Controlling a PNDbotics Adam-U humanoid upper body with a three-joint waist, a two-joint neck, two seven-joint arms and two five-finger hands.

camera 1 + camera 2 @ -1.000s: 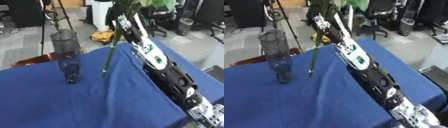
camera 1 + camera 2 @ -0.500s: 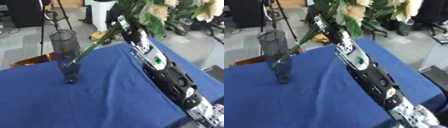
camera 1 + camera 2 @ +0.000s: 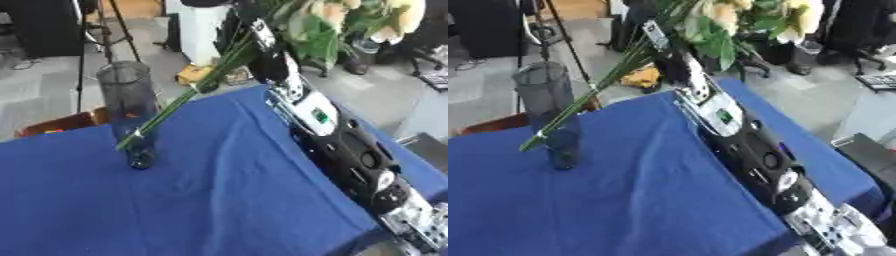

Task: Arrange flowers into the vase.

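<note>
A tall dark see-through vase [image 3: 131,112] stands upright on the blue tablecloth [image 3: 210,200] at the back left. My right arm reaches from the lower right up the middle, and my right hand [image 3: 661,36] at the top is shut on a bunch of flowers. Its cream blooms and green leaves [image 3: 750,20] spread at the top right. The long green stems [image 3: 188,95] slant down to the left. Their cut ends [image 3: 124,144] cross the lower part of the vase, apparently outside the glass. My left hand shows in neither view.
A brown wooden piece [image 3: 52,125] shows just behind the table's far left edge. Tripod legs [image 3: 118,25], office chairs and a white cabinet [image 3: 197,30] stand on the floor beyond. The table's far corner lies under my forearm.
The bunch has tipped from nearly upright to slanted: the blooms swung to the right and the stem ends swung left to the vase.
</note>
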